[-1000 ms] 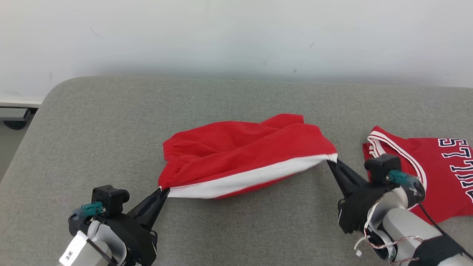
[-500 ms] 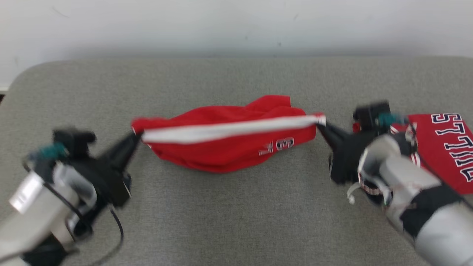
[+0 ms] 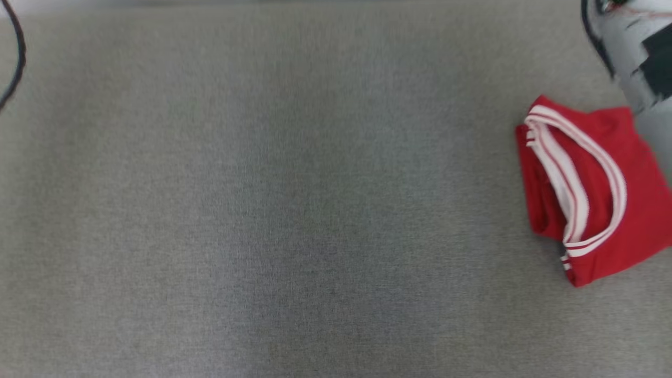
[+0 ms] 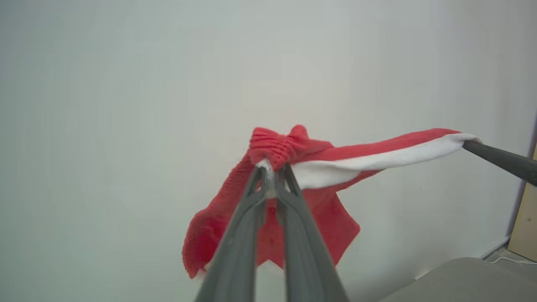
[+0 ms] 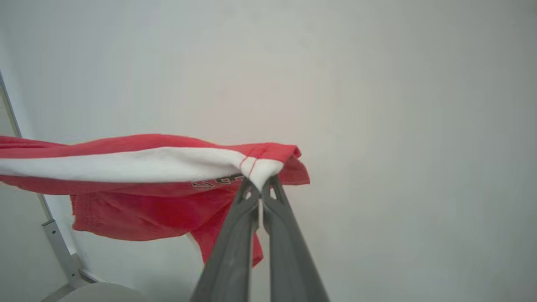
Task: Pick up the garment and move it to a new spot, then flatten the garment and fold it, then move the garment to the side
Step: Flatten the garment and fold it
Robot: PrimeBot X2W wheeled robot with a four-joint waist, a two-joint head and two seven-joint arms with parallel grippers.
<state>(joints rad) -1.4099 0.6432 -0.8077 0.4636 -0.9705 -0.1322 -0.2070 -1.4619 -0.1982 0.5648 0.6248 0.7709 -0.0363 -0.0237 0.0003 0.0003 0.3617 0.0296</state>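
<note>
The left fingers are pressed together on the gathered waistband corner of the red garment, a bunch of ribbed fabric bulging just past their tips at 12 o'clock. From that pinch a white side stripe runs off toward 3 o'clock in the left wrist view, pulled fairly taut, and ends at the tip of the right fingers, which come in from the edge of that view. The rest of the red cloth hangs loose below the stripe, toward 6 and 7 o'clock, behind the left fingers

In the right wrist view the right fingers are clamped shut on the white end of the stripe, with a small red flap folded over beside the tips at 2 o'clock. The stripe leaves toward 9 o'clock, and dark lettering, too small to read, shows on the red cloth under it

So the garment is in the air, stretched between the two pairs of fingers, with a pale wall behind it and a corner of the grey worktop low at 5 o'clock. A metal post stands at 8 o'clock in the right wrist view

From the head, the worktop spreads wide; a folded red jersey with white trim lies on it at 3 o'clock, a pale forearm crosses at 2 o'clock, and a black cable curves at 10 o'clock
</note>
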